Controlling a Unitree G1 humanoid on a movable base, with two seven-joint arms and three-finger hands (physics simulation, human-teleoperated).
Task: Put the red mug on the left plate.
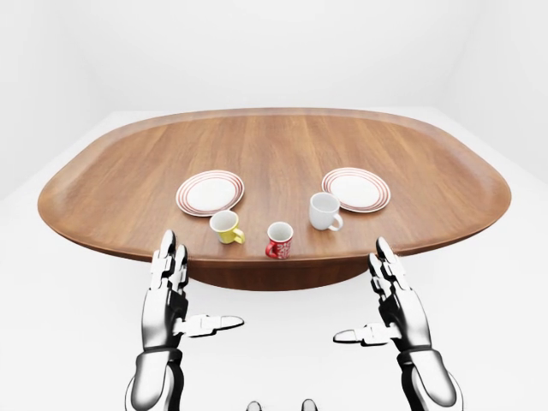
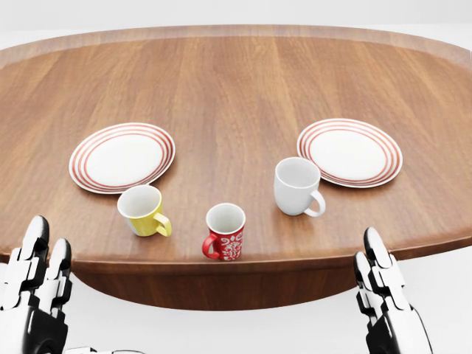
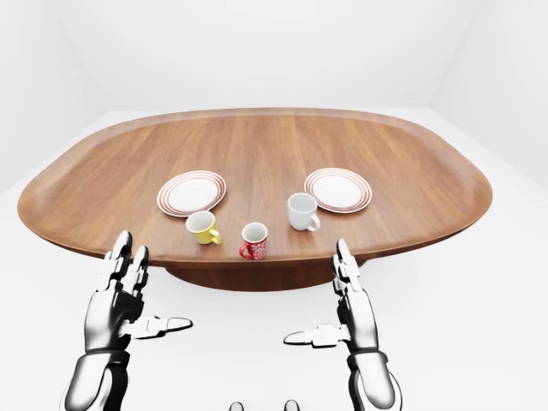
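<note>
The red mug [image 2: 226, 234] with a white pattern stands upright near the table's lower edge in the head view, handle to the left. The left plate [image 2: 122, 157], white with red rings, lies up and to the left of it. My left hand [image 1: 184, 291] is open below the table edge, fingers up and thumb out, apart from everything. My right hand [image 1: 377, 295] is open too, below the edge at the right. Neither hand holds anything.
A yellow mug [image 2: 143, 210] stands between the red mug and the left plate. A white mug [image 2: 297, 186] stands to the right, beside a second ringed plate [image 2: 349, 152]. All rest on the oval wooden table [image 2: 236, 88]; white floor surrounds it.
</note>
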